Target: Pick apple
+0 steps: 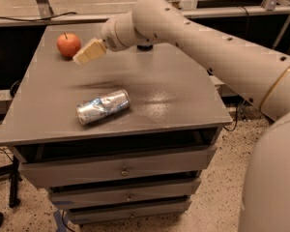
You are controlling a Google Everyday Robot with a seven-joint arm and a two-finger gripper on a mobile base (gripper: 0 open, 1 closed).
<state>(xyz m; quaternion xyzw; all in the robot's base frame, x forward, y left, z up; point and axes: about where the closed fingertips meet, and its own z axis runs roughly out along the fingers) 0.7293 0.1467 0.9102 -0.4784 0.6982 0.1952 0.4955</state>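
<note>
Apple (pixel 68 44) sits upright, stem up, at the far left corner of the cabinet top (pixel 183 100). Gripper (pixel 89 51) hangs just to the right of it, above the surface, not touching as far as I see; I cannot tell whether it is open or closed. Nearer the front edge, a dented silver can (pixel 103 107) lies on its side, well apart from the apple.

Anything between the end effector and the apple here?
Nothing: in the camera view the end effector hangs just beside the apple, with only bare tabletop between. The can lies nearer the front, off that line.
</note>
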